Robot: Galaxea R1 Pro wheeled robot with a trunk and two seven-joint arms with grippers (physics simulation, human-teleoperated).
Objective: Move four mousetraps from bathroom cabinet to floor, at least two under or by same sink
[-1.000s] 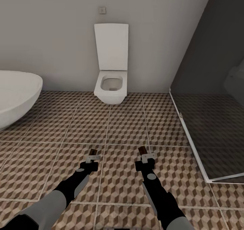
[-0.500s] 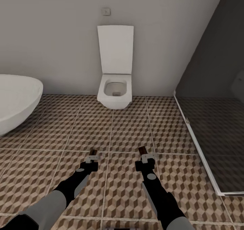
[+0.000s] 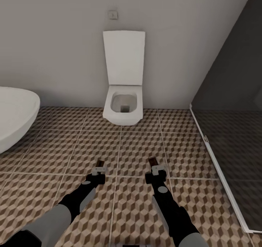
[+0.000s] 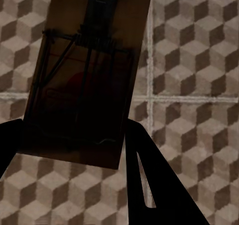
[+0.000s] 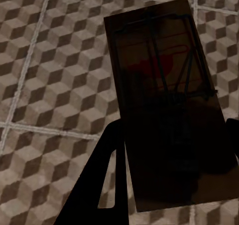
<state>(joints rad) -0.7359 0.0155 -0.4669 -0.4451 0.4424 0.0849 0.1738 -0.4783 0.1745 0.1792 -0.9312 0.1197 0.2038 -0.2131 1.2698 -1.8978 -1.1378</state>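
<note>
Brown-and-cream cube tiles of the bathroom floor fill the lower half of the head view. White toilet at centre against the back wall, lid up; bathtub rim at left edge; dark glass shower screen at right. Both arms reach forward, low in frame: left end effector and right end effector each carry a small dark board at the tip.

Left wrist view: left end effector clamped on a mousetrap, wire and red mark visible, held above the tiles.

Right wrist view: right end effector gripping a second mousetrap, likewise off the floor.
</note>
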